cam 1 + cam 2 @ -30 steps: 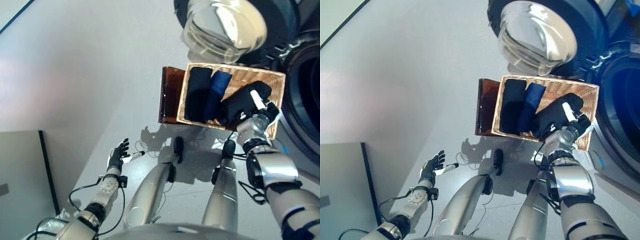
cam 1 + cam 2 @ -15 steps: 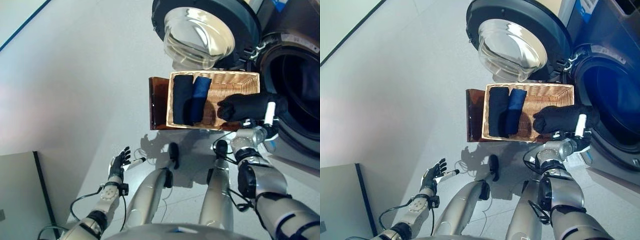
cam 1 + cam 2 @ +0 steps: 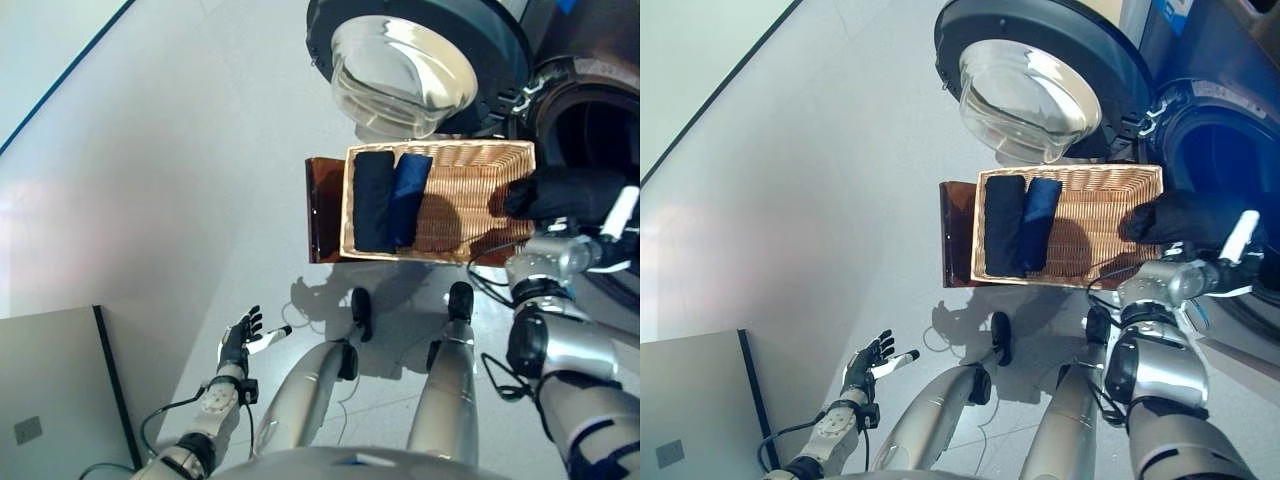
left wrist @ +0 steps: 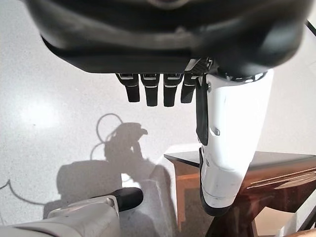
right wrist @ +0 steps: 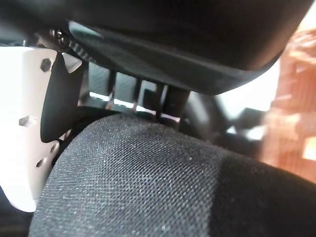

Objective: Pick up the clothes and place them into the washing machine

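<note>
Beneath me lies a pale grey, smooth floor, with a light grey panel lying at my lower left. Ahead stands the dark-fronted washing machine, its round glass-domed door swung open to the left of the dark drum opening. In front of the machine a rectangular woven wicker basket sits on a low brown wooden stand.

My right hand is closed round a rolled black garment; in my right wrist view my fingers and white-covered thumb curl over the dark weave. The bundle hangs over the basket's right end, just before the drum opening. Two more rolls remain in the basket's left end, touching side by side: a black rolled cloth and a dark blue rolled cloth.

My left hand is held low at my left side above the floor, fingers relaxed and spread, holding nothing.

Compared with half a second ago, my right hand and its black bundle are further right, nearer the drum, and the basket floor beneath shows more bare wicker. My left hand has kept its pose.
</note>
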Controlling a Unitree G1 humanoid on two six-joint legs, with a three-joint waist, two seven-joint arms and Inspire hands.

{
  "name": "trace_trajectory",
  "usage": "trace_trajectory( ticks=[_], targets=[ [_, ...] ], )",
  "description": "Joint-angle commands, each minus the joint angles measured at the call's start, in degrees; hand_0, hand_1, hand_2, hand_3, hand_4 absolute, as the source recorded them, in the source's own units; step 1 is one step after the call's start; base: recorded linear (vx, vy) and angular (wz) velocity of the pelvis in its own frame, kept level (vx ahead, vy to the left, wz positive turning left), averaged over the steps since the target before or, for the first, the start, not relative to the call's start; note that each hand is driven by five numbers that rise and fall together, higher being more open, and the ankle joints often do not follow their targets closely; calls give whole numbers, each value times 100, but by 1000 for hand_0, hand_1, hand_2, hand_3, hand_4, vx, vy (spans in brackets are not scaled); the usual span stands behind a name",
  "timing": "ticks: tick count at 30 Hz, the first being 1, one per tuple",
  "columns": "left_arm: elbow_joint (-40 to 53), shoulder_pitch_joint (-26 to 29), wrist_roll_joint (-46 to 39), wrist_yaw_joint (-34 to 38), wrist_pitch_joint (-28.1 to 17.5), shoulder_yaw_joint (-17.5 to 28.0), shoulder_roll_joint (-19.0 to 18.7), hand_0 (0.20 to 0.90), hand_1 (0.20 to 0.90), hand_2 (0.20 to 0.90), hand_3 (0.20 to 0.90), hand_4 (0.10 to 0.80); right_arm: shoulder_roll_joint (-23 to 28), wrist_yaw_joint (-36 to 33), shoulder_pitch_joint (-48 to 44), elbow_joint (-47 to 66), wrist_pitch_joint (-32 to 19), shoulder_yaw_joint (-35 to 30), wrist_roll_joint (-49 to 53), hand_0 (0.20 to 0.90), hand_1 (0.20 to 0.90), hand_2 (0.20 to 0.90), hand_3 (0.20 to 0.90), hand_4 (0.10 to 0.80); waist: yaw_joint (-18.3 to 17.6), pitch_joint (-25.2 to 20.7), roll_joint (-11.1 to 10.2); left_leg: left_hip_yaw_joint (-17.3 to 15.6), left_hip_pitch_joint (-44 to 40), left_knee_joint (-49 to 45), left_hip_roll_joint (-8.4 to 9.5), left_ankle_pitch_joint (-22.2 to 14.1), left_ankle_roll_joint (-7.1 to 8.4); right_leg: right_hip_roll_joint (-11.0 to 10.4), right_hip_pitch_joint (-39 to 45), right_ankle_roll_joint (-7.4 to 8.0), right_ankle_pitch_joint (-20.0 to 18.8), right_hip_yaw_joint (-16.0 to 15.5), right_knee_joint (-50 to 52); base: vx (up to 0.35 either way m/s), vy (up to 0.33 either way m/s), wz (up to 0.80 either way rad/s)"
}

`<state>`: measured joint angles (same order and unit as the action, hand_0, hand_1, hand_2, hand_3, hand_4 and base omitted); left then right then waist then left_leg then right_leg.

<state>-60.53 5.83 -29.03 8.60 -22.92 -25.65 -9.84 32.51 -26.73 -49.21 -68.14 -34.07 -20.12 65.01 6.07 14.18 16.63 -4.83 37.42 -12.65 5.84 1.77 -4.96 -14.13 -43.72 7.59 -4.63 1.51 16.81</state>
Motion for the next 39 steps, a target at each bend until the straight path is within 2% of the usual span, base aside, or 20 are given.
trace_trajectory(
  ticks=[1, 3, 6, 13, 15, 17, 19, 24, 28, 36, 39],
  targets=[
    [-131, -83, 38, 80, -267, 247, -269, 900, 900, 900, 900, 800, 931, -89, -503, 591, -503, 531, -685, 200, 200, 200, 200, 300, 97, -104, 108, 408, 273, -121, -133, -236, 620, 368, 160, -415, 674, -174, 323, -8, -32, -3],
    [-141, -115, 72, 87, -299, 253, -335, 900, 900, 900, 900, 800, 1244, -216, -758, 640, -487, 735, -899, 200, 200, 200, 200, 300, 120, -123, 111, 415, 286, -113, -142, -215, 642, 389, 129, -424, 691, -167, 362, 2, -28, -4],
    [-130, -106, 67, 93, -306, 275, -354, 900, 900, 900, 900, 800, 1457, -305, -934, 653, -456, 854, -1035, 200, 200, 200, 200, 300, 130, -126, 123, 410, 293, -101, -144, -197, 655, 399, 104, -434, 706, -161, 389, 1, -9, -3],
    [175, -194, 97, 153, -395, 279, -471, 900, 900, 900, 900, 800, 2204, -945, -1544, 794, -278, 1326, -1832, 200, 200, 200, 200, 300, 123, -41, 225, 403, 441, -119, -157, -143, 714, 427, -164, -473, 759, -104, 577, -10, -6, 2],
    [273, -206, 56, 184, -429, 326, -529, 900, 900, 900, 900, 800, 2377, -1066, -1714, 771, -205, 1483, -2016, 200, 200, 200, 200, 300, 92, 76, 237, 370, 655, -395, -170, -182, 731, 465, -382, -511, 798, -71, 785, -36, -32, 5],
    [401, -172, 11, 225, -460, 354, -577, 900, 900, 900, 900, 800, 2506, -1115, -1987, 749, -162, 1794, -2136, 200, 200, 200, 200, 300, 61, 116, 176, 367, 969, -918, -174, -480, 743, 526, -677, -552, 1025, 47, 1186, -7, -80, 4],
    [546, -166, -63, 265, -482, 447, -619, 900, 900, 900, 900, 800, 2573, -1181, -2141, 854, -135, 2007, -2257, 200, 200, 200, 200, 300, -14, 200, 119, 341, 1364, -1529, -256, -717, 758, 595, -1041, -628, 1222, 110, 1706, -88, -104, 9],
    [876, -293, -139, 368, -593, 605, -737, 900, 900, 900, 900, 800, 2790, -1517, -2153, 1022, -158, 2201, -2612, 200, 200, 200, 200, 300, -119, 253, 21, 341, 1697, -2037, -368, -942, 778, 662, -1437, -742, 1450, 128, 2301, -31, -71, 2],
    [1007, -376, -140, 467, -646, 650, -809, 900, 900, 900, 900, 800, 2955, -1798, -2224, 1013, -40, 2309, -2956, 200, 200, 200, 200, 300, -175, 305, -20, 309, 1744, -1994, -395, -928, 819, 713, -1543, -792, 1498, 153, 2354, -6, -53, -1],
    [1058, -415, -179, 633, -712, 587, -856, 900, 900, 900, 900, 800, 3091, -2165, -2925, 818, 273, 3113, -3552, 200, 200, 200, 200, 300, -177, 447, -140, 358, 1914, -1783, -495, -793, 816, 885, -1894, -838, 1488, 185, 2406, -11, -52, -6],
    [1150, -403, -159, 692, -720, 555, -901, 900, 900, 900, 900, 800, 3198, -2349, -3165, 591, 659, 3532, -4012, 200, 200, 200, 200, 300, -212, 462, -190, 372, 1916, -1626, -526, -719, 846, 901, -1943, -826, 1463, 173, 2360, -10, -63, 1]
  ],
)
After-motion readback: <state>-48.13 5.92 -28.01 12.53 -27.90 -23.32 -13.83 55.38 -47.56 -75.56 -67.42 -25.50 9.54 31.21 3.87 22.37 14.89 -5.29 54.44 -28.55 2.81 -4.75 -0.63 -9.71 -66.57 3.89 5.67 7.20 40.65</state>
